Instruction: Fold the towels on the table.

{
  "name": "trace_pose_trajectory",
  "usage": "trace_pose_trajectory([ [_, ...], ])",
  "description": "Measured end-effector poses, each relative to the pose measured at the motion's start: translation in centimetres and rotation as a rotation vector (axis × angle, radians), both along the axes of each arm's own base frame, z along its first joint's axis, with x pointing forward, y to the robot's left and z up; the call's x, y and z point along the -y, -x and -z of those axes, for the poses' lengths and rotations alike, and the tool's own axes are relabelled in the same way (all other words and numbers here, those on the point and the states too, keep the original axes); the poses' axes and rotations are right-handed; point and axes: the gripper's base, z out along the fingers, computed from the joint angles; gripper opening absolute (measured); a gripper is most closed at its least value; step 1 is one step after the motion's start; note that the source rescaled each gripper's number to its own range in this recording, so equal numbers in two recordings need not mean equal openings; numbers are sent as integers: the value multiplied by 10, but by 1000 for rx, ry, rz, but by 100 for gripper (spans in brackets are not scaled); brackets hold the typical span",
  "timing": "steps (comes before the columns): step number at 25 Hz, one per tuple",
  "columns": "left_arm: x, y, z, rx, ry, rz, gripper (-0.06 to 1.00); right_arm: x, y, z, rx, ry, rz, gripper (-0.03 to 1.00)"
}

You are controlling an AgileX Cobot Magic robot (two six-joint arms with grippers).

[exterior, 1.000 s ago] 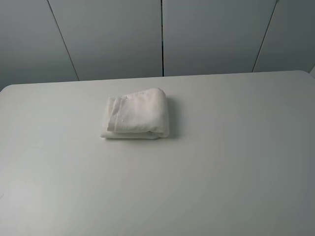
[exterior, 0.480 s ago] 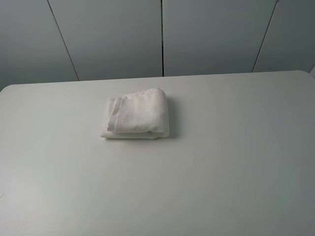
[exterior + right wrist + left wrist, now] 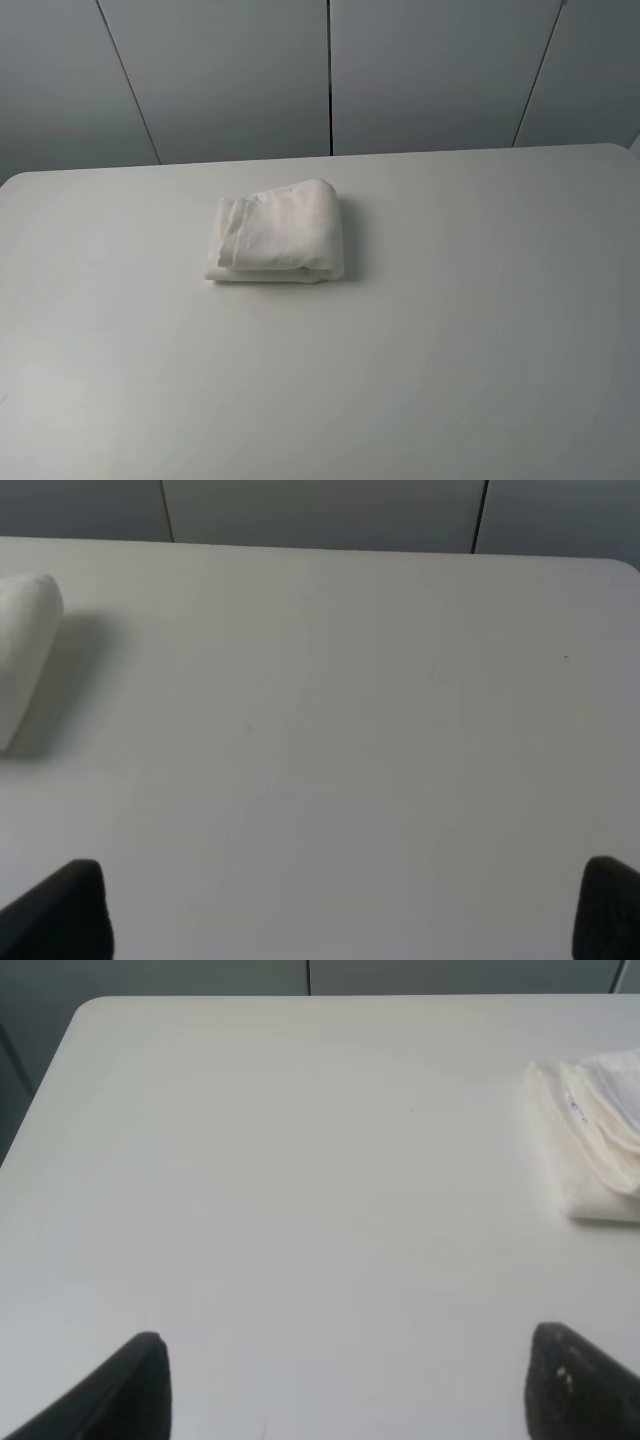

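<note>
The white towel [image 3: 277, 233] lies folded into a small thick bundle on the white table [image 3: 420, 330], left of centre toward the far edge. It also shows in the left wrist view [image 3: 593, 1135], with layered edges and a small label, and in the right wrist view [image 3: 22, 650]. Neither gripper shows in the exterior high view. My left gripper [image 3: 350, 1385] is open and empty, its dark fingertips [image 3: 135, 1390] wide apart over bare table, away from the towel. My right gripper [image 3: 340, 912] is open and empty too, fingertips [image 3: 62, 910] wide apart, away from the towel.
Grey wall panels [image 3: 330, 70] stand behind the table's far edge. The table's rounded far left corner [image 3: 95, 1008] shows in the left wrist view, with a drop beyond it.
</note>
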Motion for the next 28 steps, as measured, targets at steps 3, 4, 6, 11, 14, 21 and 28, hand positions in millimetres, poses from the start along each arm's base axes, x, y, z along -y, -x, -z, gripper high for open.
trace_pose_trajectory([
  [3,0,0,0,0,-5,-3,91,0,0,0,0,0,3,100],
  [4,0,0,0,0,-5,-3,91,0,0,0,0,0,3,100],
  [6,-1,0,0,0,-4,-7,94,0,0,0,0,0,3,100],
  [11,-2,0,0,0,-11,-23,100,1,0,0,0,-4,14,100],
  [14,-4,0,0,-1,-22,-32,100,1,0,0,0,-5,15,100],
  [21,-4,0,0,-1,-27,-36,100,1,0,0,0,-5,15,100],
  [28,-4,0,0,-1,-27,-36,100,1,0,0,0,-5,15,100],
])
